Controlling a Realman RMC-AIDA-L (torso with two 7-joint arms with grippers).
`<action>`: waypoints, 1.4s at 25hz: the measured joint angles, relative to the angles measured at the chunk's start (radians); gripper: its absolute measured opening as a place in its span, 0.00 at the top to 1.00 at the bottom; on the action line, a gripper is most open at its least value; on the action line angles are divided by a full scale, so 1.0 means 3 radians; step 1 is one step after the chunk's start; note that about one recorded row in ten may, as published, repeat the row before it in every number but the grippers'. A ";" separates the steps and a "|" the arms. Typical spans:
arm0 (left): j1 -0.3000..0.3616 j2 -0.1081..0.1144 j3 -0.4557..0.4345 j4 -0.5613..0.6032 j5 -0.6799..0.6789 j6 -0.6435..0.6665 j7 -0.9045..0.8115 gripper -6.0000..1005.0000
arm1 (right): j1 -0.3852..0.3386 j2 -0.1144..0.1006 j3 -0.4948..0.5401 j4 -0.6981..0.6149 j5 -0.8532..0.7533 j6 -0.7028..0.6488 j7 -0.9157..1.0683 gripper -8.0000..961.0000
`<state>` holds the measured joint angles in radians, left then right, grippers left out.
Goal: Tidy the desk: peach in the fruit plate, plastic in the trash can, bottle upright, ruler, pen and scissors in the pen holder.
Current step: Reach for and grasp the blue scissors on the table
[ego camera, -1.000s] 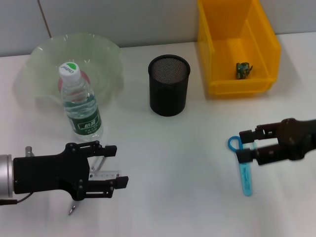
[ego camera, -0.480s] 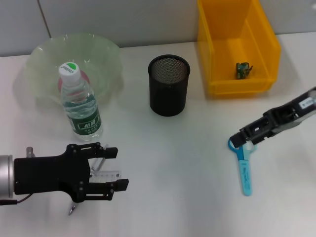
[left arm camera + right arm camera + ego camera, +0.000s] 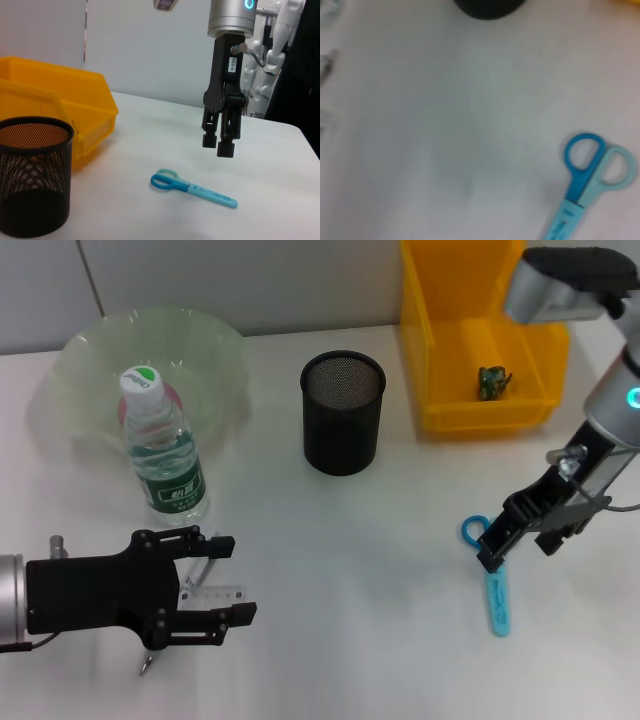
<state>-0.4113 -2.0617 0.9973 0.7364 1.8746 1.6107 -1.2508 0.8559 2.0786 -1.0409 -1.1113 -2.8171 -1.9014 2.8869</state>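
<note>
**Right tool above the scissors**

The right tool point(image 3: 497, 540) hangs just over the blue scissors point(image 3: 492, 580), fingers wide open, holding nothing. The scissors lie flat on the white surface point(image 3: 380, 570), right of the black pen holder point(image 3: 342, 412). The left tool point(image 3: 225, 592) sits near-left, open and empty, above the ruler point(image 3: 210, 595).

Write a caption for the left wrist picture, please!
Right gripper hangs above blue scissors on the table, near the mesh pen holder.
</note>
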 joint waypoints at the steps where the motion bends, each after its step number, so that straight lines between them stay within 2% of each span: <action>1: 0.0001 0.0000 0.0000 0.0000 0.0000 -0.0001 0.0002 0.19 | -0.0001 0.0001 -0.0109 -0.0024 -0.0013 0.0019 0.0086 0.16; 2: 0.0005 0.0000 0.0003 0.0003 0.0000 -0.0001 0.0005 0.19 | -0.0010 0.0010 -0.0278 -0.0065 -0.0031 0.0054 0.0197 0.16; 4: 0.0004 0.0000 0.0003 -0.0001 0.0000 -0.0001 0.0006 0.19 | -0.0007 0.0020 -0.0327 -0.0063 -0.0052 0.0074 0.0229 0.16; 11: 0.0012 0.0006 0.0003 0.0007 0.0017 0.0000 0.0016 0.19 | 0.0060 0.0038 -0.0334 0.0233 -0.0059 0.0215 0.0237 0.16; 22: 0.0012 0.0000 0.0004 0.0002 0.0071 0.0034 0.0027 0.19 | -0.0146 0.0041 -0.0350 0.0271 0.0027 0.0472 0.0237 0.16; 35: 0.0011 0.0000 0.0010 -0.0019 0.0077 0.0046 0.0044 0.19 | -0.0125 0.0029 -0.0407 0.0444 0.0040 0.0695 0.0236 0.16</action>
<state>-0.4079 -2.0617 1.0002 0.7307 1.8976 1.6244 -1.2375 0.8184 2.0872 -1.1629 -0.9780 -2.8050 -1.6929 2.9578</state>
